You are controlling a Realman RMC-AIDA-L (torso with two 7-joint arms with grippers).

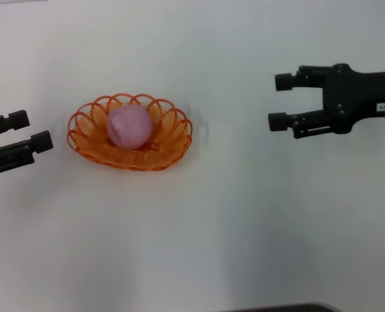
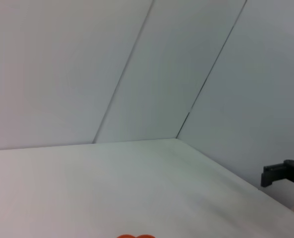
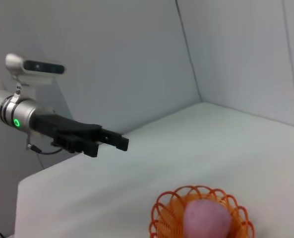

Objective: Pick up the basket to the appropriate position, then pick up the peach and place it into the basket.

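Observation:
The orange wire basket (image 1: 168, 148) sits on the white table left of centre, and the pink peach (image 1: 128, 126) lies inside it. Both also show in the right wrist view, the basket (image 3: 162, 214) with the peach (image 3: 207, 219) in it. A sliver of the basket's rim (image 2: 136, 236) shows in the left wrist view. My left gripper (image 1: 30, 130) is open and empty, just left of the basket and apart from it. My right gripper (image 1: 280, 101) is open and empty, far to the right of the basket.
The white table (image 1: 244, 227) is bare around the basket. White walls stand behind it. A dark edge (image 1: 276, 308) shows at the front of the table. The left arm (image 3: 62, 131) is seen across the table in the right wrist view.

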